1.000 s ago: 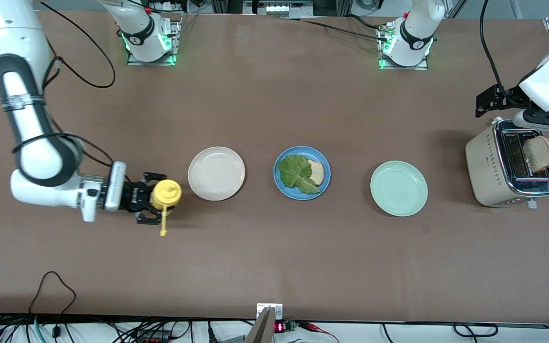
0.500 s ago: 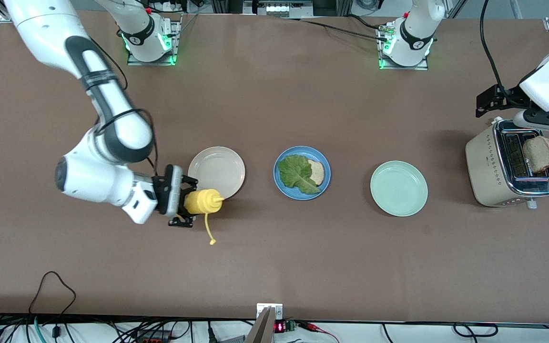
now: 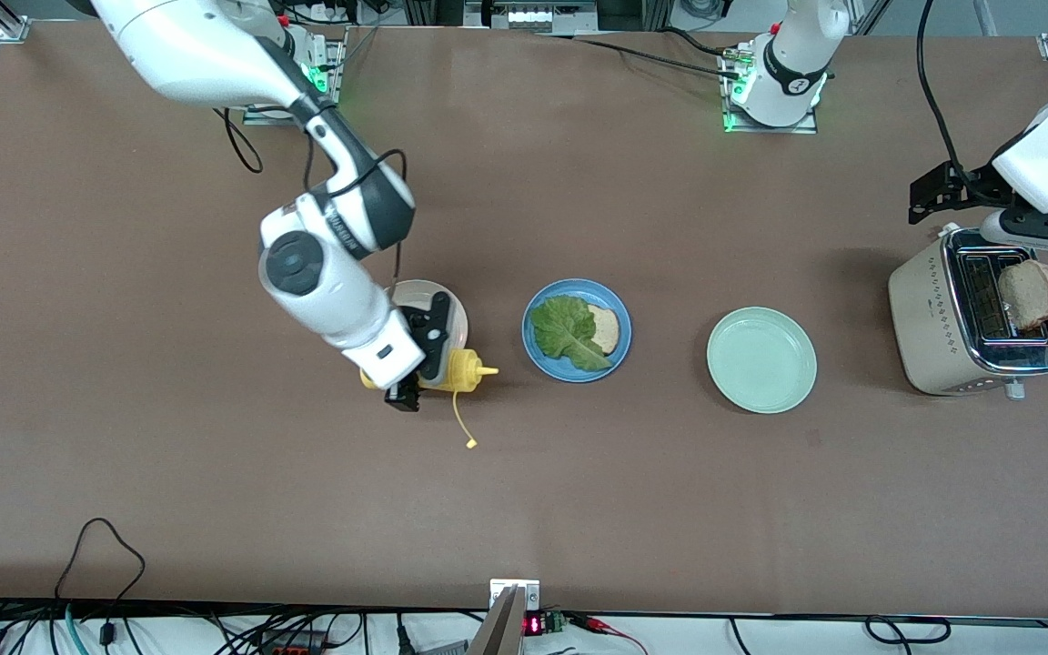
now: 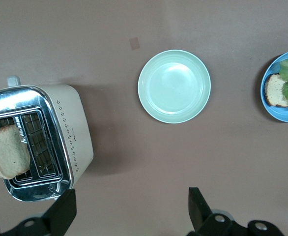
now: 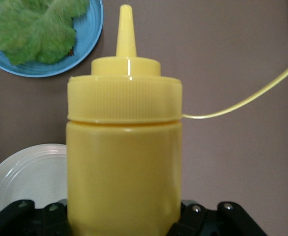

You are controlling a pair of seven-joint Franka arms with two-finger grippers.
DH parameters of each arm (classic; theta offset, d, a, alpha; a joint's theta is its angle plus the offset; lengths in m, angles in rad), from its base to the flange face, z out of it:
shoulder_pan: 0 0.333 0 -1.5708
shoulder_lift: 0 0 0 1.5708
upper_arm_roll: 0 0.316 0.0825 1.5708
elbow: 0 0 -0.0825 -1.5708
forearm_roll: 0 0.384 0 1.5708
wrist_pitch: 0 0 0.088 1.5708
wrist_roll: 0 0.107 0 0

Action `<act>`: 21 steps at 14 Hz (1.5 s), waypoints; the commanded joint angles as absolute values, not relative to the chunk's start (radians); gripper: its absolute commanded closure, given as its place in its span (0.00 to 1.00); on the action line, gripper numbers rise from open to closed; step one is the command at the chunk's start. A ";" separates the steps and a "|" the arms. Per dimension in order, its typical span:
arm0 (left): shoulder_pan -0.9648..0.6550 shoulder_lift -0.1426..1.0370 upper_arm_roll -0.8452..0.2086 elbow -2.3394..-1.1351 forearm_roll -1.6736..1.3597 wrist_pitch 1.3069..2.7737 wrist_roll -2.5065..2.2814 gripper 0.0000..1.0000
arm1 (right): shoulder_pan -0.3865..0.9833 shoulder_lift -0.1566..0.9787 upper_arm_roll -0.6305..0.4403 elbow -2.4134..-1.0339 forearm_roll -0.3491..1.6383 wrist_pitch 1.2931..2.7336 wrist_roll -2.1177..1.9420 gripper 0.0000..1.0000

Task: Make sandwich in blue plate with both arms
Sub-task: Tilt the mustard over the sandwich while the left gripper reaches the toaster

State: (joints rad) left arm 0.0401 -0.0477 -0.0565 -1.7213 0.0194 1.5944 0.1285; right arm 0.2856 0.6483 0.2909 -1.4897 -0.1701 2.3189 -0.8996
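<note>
Right end effector (image 3: 433, 364): clamped on yellow bottle (image 3: 465, 370), held sideways over beige plate (image 3: 451, 305), nozzle toward blue plate (image 3: 576, 285).
Blue plate: mid-surface, holds lettuce (image 3: 565, 330) on bread slice (image 3: 607, 328).
Mint plate (image 3: 761, 359): toward left arm's end.
Toaster (image 3: 933, 314): second slice (image 3: 1029, 293) in slot.
Left end effector (image 4: 129, 211): fingers apart, over toaster, waiting.
No legible writing
</note>
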 commanded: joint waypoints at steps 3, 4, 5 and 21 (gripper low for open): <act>0.048 -0.055 -0.052 -1.712 0.014 1.571 0.152 0.00 | 0.380 0.660 0.272 -1.489 -0.369 2.301 -0.764 0.68; 0.048 -0.057 -0.052 -1.712 0.014 1.571 0.152 0.00 | 0.408 0.663 0.265 -1.489 -0.400 2.284 -0.746 0.68; 0.048 -0.057 -0.052 -1.712 0.014 1.571 0.150 0.00 | 0.438 0.666 0.247 -1.489 -0.441 2.273 -0.717 0.68; 0.261 0.210 -0.044 -1.546 0.103 1.434 0.175 0.00 | 0.686 0.729 0.025 -1.373 -0.458 2.152 -0.676 0.68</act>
